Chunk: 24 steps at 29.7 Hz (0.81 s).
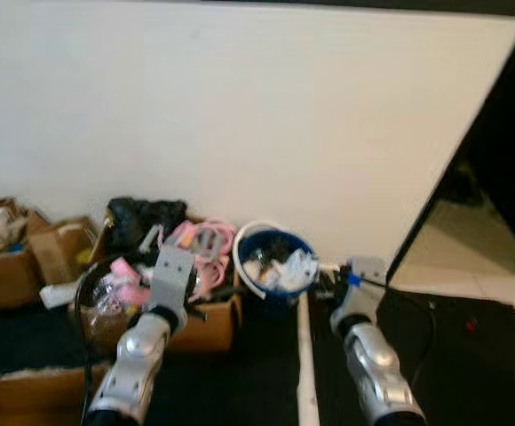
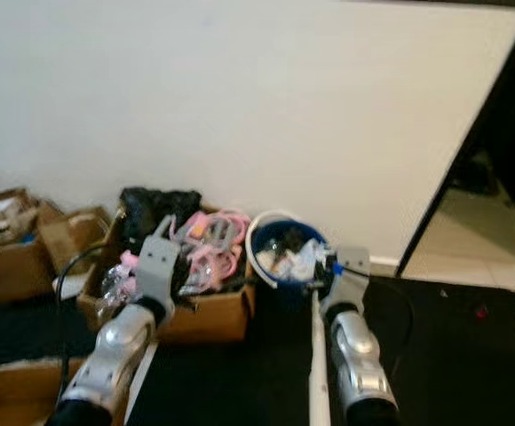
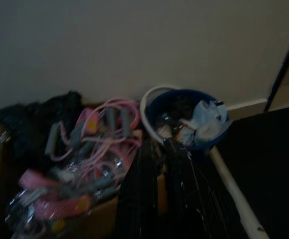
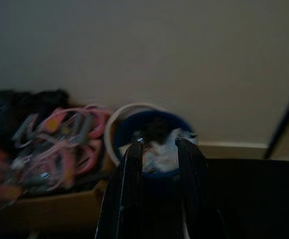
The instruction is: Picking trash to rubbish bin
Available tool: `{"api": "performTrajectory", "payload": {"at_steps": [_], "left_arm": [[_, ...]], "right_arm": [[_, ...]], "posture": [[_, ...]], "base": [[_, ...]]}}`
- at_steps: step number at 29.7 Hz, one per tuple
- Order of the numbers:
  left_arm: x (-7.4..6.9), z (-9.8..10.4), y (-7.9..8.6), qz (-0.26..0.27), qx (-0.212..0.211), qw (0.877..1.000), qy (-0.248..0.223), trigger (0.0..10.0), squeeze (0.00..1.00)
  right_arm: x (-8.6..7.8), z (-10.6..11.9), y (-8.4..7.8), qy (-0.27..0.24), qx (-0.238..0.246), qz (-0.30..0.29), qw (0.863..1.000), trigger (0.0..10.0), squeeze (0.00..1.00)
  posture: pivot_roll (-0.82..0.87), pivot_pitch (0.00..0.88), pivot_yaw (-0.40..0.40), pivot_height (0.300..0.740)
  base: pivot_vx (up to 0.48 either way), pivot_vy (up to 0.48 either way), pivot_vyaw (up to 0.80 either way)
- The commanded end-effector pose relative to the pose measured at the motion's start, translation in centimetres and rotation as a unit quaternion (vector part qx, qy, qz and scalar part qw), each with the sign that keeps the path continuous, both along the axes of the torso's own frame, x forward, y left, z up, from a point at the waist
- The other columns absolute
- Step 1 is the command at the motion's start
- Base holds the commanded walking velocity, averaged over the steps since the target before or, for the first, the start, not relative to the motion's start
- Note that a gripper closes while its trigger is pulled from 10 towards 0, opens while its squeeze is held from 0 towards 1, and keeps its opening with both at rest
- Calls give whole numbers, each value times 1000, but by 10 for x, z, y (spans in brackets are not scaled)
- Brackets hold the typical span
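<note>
A plain white wall (image 1: 240,115) rose behind everything, with a dark floor mat (image 1: 266,382) below it crossed by one white strip (image 1: 304,373). Against the wall sat three cardboard boxes in the eye views: two smaller ones (image 1: 4,257) off to the robot's left and one larger box (image 1: 206,324) heaped with pink straps (image 1: 206,244) and a black bag (image 1: 142,217). Just beside that box, touching it, stood the one blue rubbish bin (image 1: 275,266) with a white handle, already holding crumpled white and pale trash (image 1: 284,266). The eye views took in the far boxes and the dark doorway (image 1: 506,133) to the right, which the wrist views left out; the wrist views, dim and blurred, looked closely into the bin. Two silver arms reached forward. The left gripper (image 3: 157,164) hung over the box edge near the bin; whether its fingers were parted could not be told. The right gripper (image 4: 159,154) pointed at the bin from close by, its two black fingers (image 4: 132,169) spread apart with nothing between them.
</note>
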State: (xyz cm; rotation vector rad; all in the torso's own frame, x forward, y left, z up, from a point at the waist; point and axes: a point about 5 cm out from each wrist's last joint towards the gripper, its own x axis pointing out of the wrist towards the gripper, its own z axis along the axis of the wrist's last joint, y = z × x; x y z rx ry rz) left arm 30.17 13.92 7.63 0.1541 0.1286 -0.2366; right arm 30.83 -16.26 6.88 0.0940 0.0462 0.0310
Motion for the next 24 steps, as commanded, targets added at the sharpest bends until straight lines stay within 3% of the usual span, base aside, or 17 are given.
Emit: {"api": "performTrajectory", "payload": {"at_steps": [1,24], "left_arm": [[-1,-1,1,-1,4,1000,-3,10000,0],[-1,-4,5,21,3,1000,-2,10000,0]], "right_arm": [[-2,-5,0,11,-4,0,1000,10000,0],[-5,-8,0,25,-13,2,1000,10000,0]], "posture": [[-13,23,5,740],[-22,38,1,740]], "base": [[0,0,-800],[0,0,-800]]}}
